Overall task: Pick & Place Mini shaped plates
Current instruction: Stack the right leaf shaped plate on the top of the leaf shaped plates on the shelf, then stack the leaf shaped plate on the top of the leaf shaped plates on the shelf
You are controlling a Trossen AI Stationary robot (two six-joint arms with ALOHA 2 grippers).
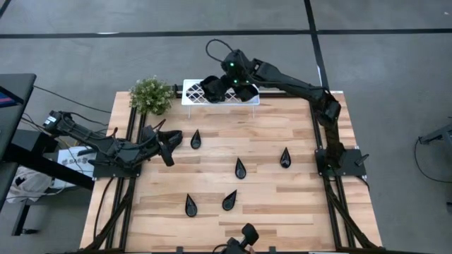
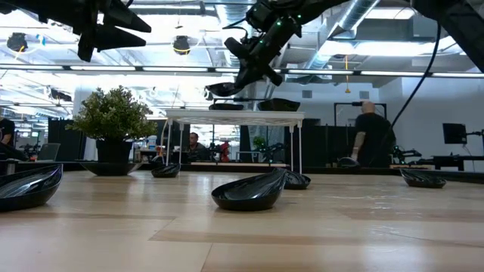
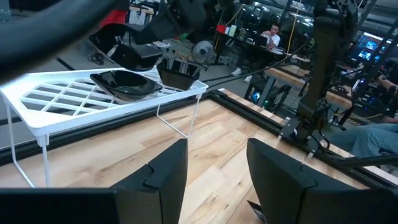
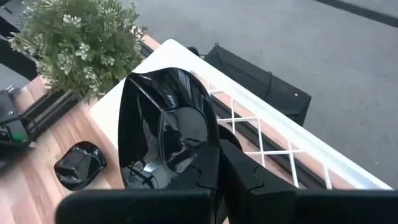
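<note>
Right hand (image 4: 214, 180) closed on the rim of a glossy black wavy-edged plate (image 4: 166, 127), held above the end of the white lattice tray (image 1: 192, 90) nearest the potted plant (image 1: 150, 95). Judged to be the placing step: best done by lowering straight down until the plate's base met the lattice, then letting go only once level, since a plate hung by one edge would likely tip or slide on release. Needed care with the plates already on the tray (image 3: 127, 84), one at the tray's middle, one at its right end; best aimed at a bare patch of lattice beside them, not on top. Also worth keeping clear of the plant leaves just past that end. Left hand (image 3: 214, 171) open and holding nothing, hovering over the counter (image 1: 268, 180) near its left edge, well apart from the tray. Five teardrop plates (image 1: 240, 168) lying loose on the counter, spread across the middle and front, with one more small dark plate (image 4: 79, 165) near the plant. After release, a straight lift away advised, so the fingers would not drag the glossy rim.
</note>
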